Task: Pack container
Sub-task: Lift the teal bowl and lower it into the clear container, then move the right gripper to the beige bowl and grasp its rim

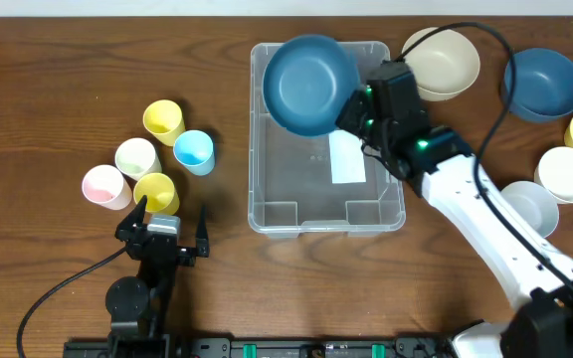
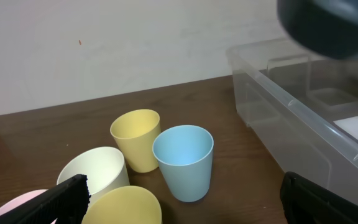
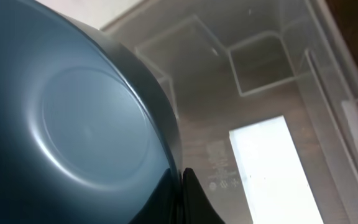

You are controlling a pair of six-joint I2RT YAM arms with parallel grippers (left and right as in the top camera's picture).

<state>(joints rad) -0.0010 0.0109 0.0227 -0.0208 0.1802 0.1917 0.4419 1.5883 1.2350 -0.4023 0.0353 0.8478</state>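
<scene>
**Principal item:** large clear plastic rectangular container [image 1: 267,199], set upright at the centre of the overhead frame on the brown wooden table [image 1: 48,80]. Only a white label [image 1: 346,157] is seen on its floor.

**Held item:** dark blue round plastic bowl [image 1: 309,85], tilted above the container's upper-left corner. It is pinched at its rim by the right gripper [image 1: 354,107], whose fingers are drawn narrow upon it.

**Idle item:** left gripper [image 1: 171,221], lower left of the frame, fingers spread wide, nothing held.

**Hazards, as judged:**
- The bowl is gripped by a thin edge only, so it may swing or slip in the pinch.
- If it is released while tilted, it may land on edge or be left leaning on a wall.
- The bowl is seen overlapping the far rim, so a straight descent may catch that rim and shift the container.

**Count:**
- Bowls, six: dark blue, two (one held; second dark blue bowl [image 1: 543,82], upper right); cream bowl [image 1: 444,62], one; yellow bowl, one; white bowl, one; pale grey bowl, one, partly hidden by the arm.
- Cups, five:
  - yellow plastic cups [image 1: 163,119], two
  - white cup [image 1: 136,156], one
  - light blue cup [image 1: 194,151], one
  - pink cup [image 1: 103,185], one

- Container, one.
</scene>
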